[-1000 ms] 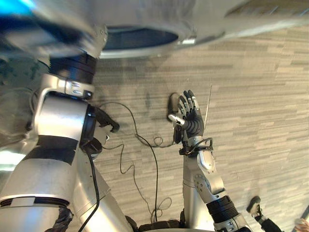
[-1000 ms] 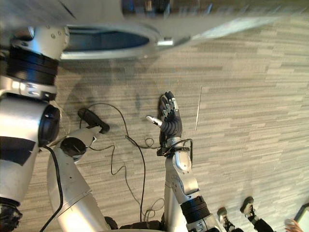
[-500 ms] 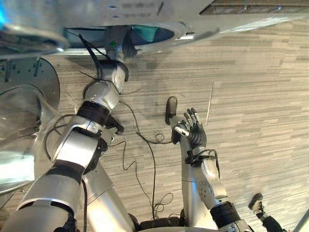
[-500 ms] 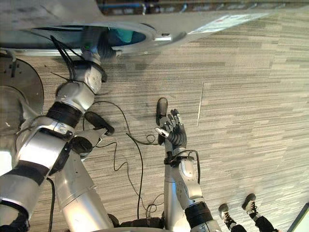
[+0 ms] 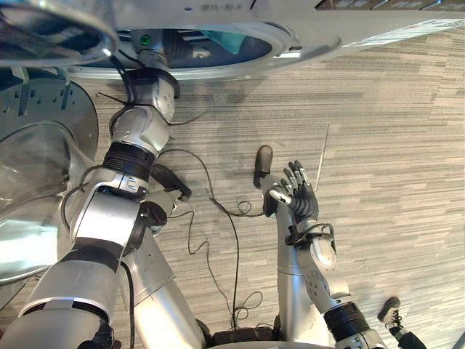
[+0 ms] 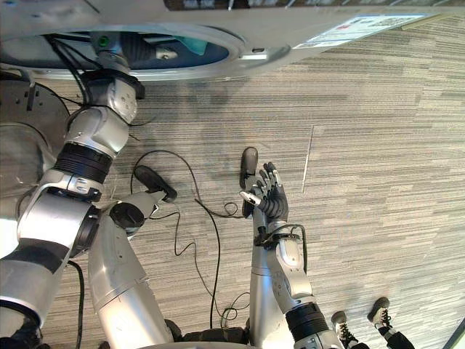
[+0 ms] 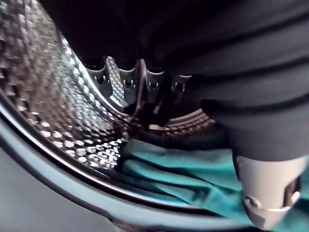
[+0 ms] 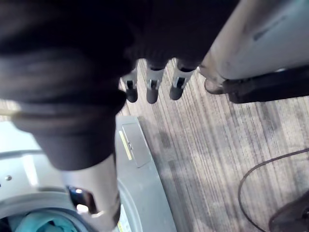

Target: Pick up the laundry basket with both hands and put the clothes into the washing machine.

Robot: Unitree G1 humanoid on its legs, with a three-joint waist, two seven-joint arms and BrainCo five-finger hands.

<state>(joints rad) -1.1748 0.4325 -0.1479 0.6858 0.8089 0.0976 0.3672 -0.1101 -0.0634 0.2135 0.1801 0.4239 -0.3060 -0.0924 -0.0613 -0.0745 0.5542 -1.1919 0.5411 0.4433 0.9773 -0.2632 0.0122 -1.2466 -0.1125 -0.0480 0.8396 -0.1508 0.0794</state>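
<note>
Left hand point(image 7: 126, 86) is reaching inside the perforated steel drum point(image 7: 53, 111) of the light grey front-loading washing machine point(image 5: 349, 22). Its fingers are hanging loose and uncurled, with nothing held between them and the thumb. Just beneath those fingers, a crumpled teal cloth garment point(image 7: 183, 169) is lying on the floor of the drum, apart from the fingertips as far as the wrist view shows. From the head camera, the left arm is running up through the round door opening, and a patch of the same teal is showing inside it. The round glass door point(image 5: 36, 189) is standing wide open to the robot's left.

Right hand point(image 5: 299, 198) is hovering over the grey wood-plank floor point(image 5: 392, 145), well apart from the machine, fingers spread straight and carrying nothing.

Judging from this, the loading step is in hand and looks close to done for this garment. The next move probably calls for drawing the left hand straight back out through the door ring. It should keep its fingers slack so that the teal cloth is not snagged and dragged over the lip.
</note>
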